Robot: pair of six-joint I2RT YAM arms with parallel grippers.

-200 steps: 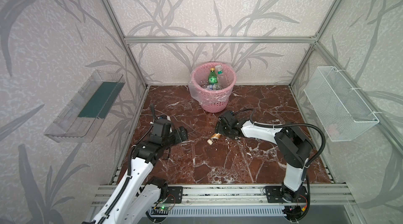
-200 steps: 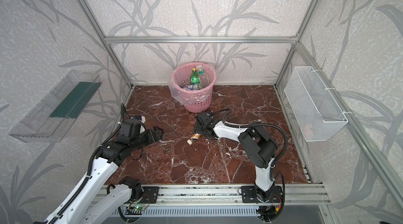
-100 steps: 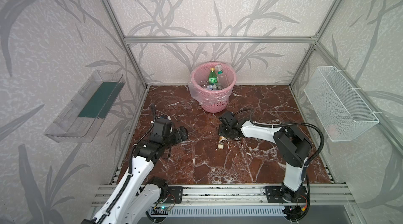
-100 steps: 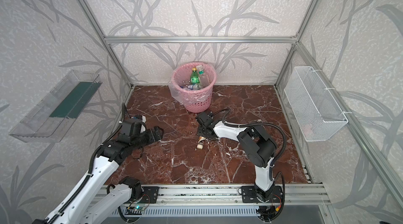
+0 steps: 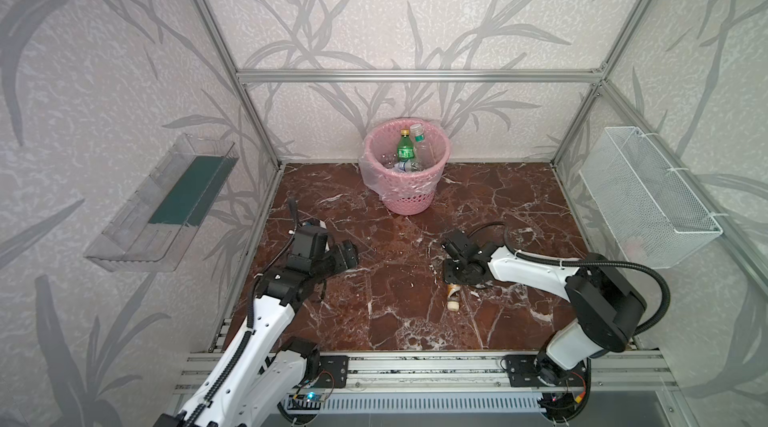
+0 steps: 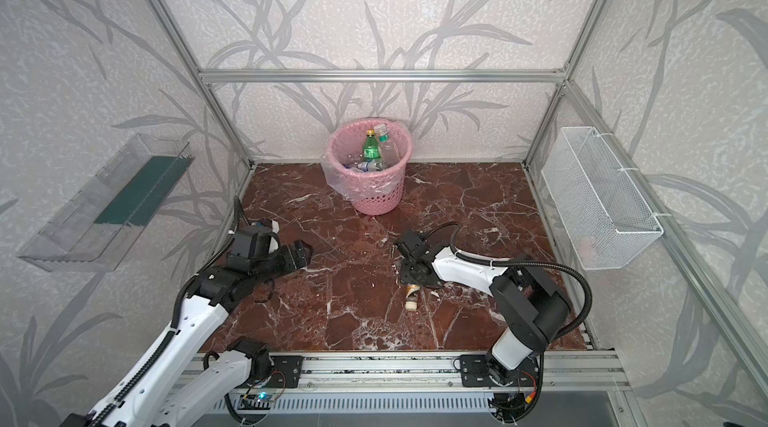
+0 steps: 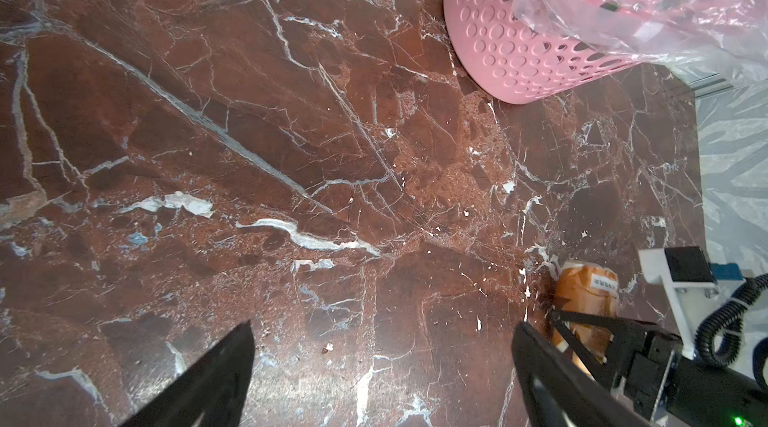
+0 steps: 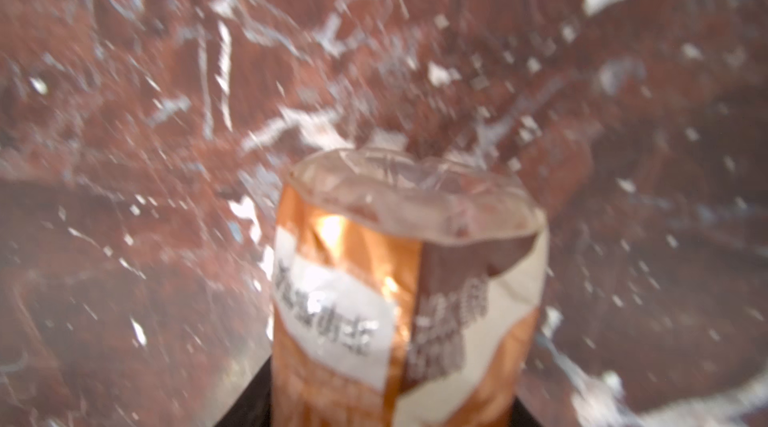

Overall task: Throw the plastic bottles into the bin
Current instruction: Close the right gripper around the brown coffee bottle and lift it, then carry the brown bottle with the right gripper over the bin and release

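Note:
A crumpled orange-brown plastic bottle point(image 5: 452, 297) point(image 6: 411, 298) lies low over the marble floor right of centre, its capped end pointing to the front. My right gripper point(image 5: 455, 284) point(image 6: 415, 281) is shut on it; in the right wrist view the bottle point(image 8: 399, 279) fills the space between the dark fingers. Whether it touches the floor I cannot tell. The pink bin point(image 5: 409, 200) point(image 6: 376, 198) stands at the back centre with a green bottle point(image 5: 404, 148) and clear bottles inside. My left gripper point(image 5: 347, 256) point(image 7: 382, 346) hovers open over bare floor at the left, empty.
A clear wall tray point(image 5: 166, 204) hangs on the left wall and a white wire basket point(image 5: 648, 196) on the right wall. An aluminium rail point(image 5: 415, 366) runs along the front edge. The bin's bag liner point(image 7: 623, 1) hangs over its side.
My right gripper has shut on the orange-brown bottle and swung it from pointing left to pointing toward the front. The left arm has barely moved.

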